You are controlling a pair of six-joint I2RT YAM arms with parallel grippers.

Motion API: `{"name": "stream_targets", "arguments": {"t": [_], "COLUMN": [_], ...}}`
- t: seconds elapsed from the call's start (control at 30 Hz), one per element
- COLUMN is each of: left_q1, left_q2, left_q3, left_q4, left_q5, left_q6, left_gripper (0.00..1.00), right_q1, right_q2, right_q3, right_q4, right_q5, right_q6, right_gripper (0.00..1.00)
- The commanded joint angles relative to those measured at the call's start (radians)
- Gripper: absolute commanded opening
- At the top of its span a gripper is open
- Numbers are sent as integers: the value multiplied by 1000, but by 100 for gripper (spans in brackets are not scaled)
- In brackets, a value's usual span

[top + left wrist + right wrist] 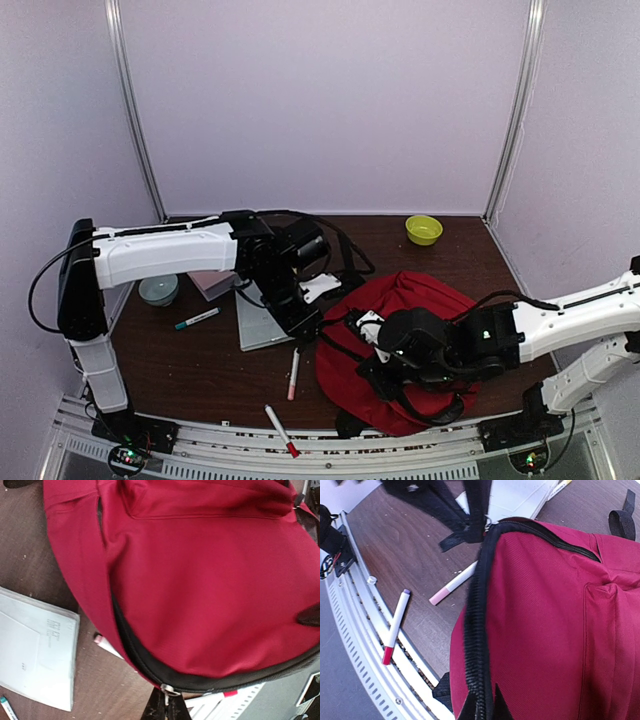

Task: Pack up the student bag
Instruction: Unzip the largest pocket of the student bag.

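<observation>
Pale lilac walls close in a dark wooden table, and the student bag lies flat on its near right part, red side up. By the look of it the packing has hardly begun. A teal marker, a grey booklet, a pink-tipped marker and a red-tipped marker all lie outside the bag to its left, the last one down on the near rail. A green bowl sits at the far edge. No lining shows, so how far the black zipper is undone cannot be told. Opening the mouth seems to be the step in hand. The left gripper is pinched closed at the bag's left edge, right on the metal zipper pull, with the bag spreading away to its right. The right gripper reaches in from the right across the bag and is clamped on the zipper band at the near side.
</observation>
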Motion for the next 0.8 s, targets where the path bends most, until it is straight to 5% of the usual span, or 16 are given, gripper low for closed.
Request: {"name": "stream_targets", "arguments": {"t": [0.0,0.3,0.5,0.53,0.63,0.77], "left_q1": [65,141,147,146,129,83], "left_q2": [40,207,217,195,109,25], "left_q3": [44,190,176,162,122,45], "left_q4": [-22,-82,-129,-128,-120,-109], "left_q5": [-50,-14,1,7,40,76], "left_q6": [51,151,155,138,95,76], "left_gripper": [0,0,0,0,0,0], "right_q1": [14,65,76,74,74,75], "right_q2": [-85,-50,-22,-9,30,45], "right_q3": [-48,7,45,49,64,82], "right_q4": [17,8,-71,-86,-101,-39], "right_q5": [-85,-188,-58,-32,2,-27], "right_q6": [-25,-55,-52,-45,-36,-44], "right_gripper": [0,0,0,2,30,45]}}
